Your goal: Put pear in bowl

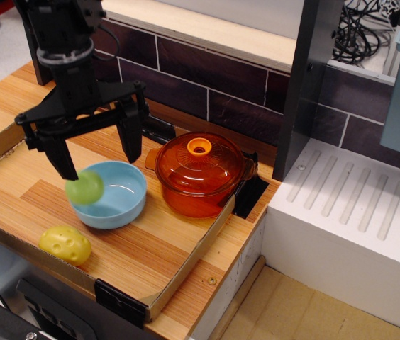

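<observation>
The light-green pear looks blurred and sits at the left rim of the light-blue bowl, free of the gripper. My black gripper hangs just above the bowl with its two fingers spread wide, one finger to the left of the pear and the other above the bowl's far right side. It holds nothing. Whether the pear rests inside the bowl or on its rim I cannot tell.
An orange see-through pot with a lid stands right of the bowl, close to it. A yellow lumpy toy lies in front of the bowl. All sit in a shallow cardboard-walled wooden tray. A white drainer lies at right.
</observation>
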